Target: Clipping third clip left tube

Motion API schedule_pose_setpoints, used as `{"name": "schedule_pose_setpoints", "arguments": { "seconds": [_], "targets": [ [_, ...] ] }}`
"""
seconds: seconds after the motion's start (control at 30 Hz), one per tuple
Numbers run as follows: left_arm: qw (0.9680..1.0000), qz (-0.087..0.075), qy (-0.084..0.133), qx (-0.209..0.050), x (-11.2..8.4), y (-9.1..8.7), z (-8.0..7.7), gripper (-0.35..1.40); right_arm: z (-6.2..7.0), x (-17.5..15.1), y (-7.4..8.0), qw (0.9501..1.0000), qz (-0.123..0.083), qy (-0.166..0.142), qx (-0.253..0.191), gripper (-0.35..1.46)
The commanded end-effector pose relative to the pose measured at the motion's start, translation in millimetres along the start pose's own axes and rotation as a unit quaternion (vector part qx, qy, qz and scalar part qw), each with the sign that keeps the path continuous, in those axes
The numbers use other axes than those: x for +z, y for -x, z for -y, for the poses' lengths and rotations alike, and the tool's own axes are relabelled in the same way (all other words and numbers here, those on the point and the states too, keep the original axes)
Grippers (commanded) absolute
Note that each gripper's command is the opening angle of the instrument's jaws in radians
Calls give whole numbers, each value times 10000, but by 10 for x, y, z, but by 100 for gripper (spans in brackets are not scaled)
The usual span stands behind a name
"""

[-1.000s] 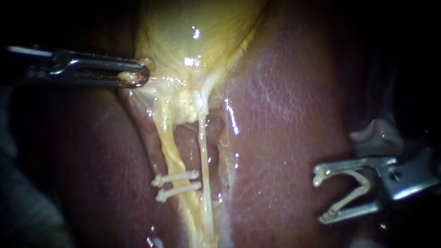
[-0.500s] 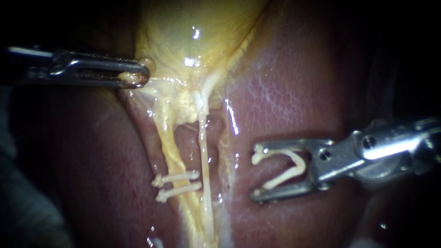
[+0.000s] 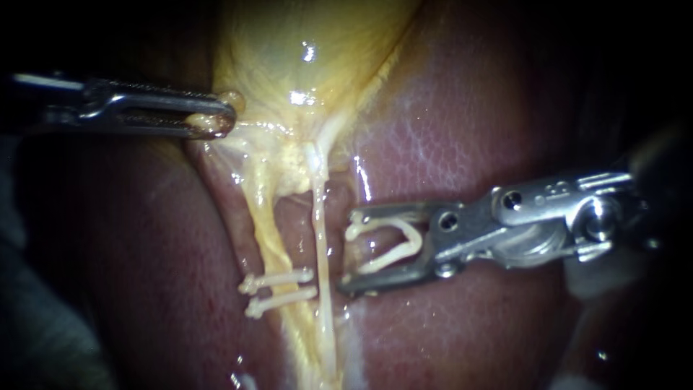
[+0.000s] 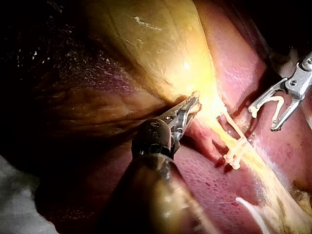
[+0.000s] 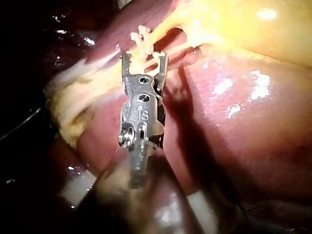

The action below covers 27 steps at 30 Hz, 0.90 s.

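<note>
left instrument (image 3: 216,119) pinches gallbladder (image 3: 289,50); right instrument (image 3: 349,251) grips a splayed clip (image 3: 415,238); left tube (image 3: 263,231) looks soft, slippery, so straddle above placed clips (image 3: 289,276).

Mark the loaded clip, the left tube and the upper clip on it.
loaded clip (image 3: 417,242): endoscope view, on its bend, the closed end.
left tube (image 3: 266,238): endoscope view, on the bare stretch above the clips.
upper clip (image 3: 281,277): endoscope view, on its middle, crossing the tube.

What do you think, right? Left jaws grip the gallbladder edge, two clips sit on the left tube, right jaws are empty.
No: the right instrument is not empty; its jaws hold an open clip, seen in the endoscope view. The left instrument grips the gallbladder edge and two clips sit on the left tube.
</note>
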Motion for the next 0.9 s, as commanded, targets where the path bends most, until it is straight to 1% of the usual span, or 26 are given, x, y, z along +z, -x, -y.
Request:
{"name": "schedule_pose_setpoints", "arguments": {
  "seconds": [0.03,0.13,0.27,0.33,0.43,0.53,0.67,0.73,0.9],
  "targets": [
    [10000,1,1,1,0,0,0,-35,-2,4,-2,10000,-1,5,60,46],
    [10000,1,1,1,0,0,0,-35,-5,12,-7,9997,4,-45,251,46],
    [10000,1,1,1,0,0,0,-35,-9,21,-14,9985,8,-267,469,45],
    [10000,1,1,1,0,0,0,-35,-12,24,-16,9978,-59,-356,565,45],
    [10000,1,1,1,0,0,0,-35,-18,27,-17,9958,-222,-519,722,45],
    [10000,1,0,1,0,0,0,-35,-25,31,-17,9935,-343,-650,866,45],
    [10000,1,0,1,0,0,0,-35,-37,36,-11,9913,-407,-734,1012,45],
    [10000,1,0,1,0,0,0,-35,-42,40,-4,9907,-455,-740,1051,45],
    [10000,1,0,1,0,0,0,-35,-55,51,14,9872,-570,-803,1258,45]
  ]
}}
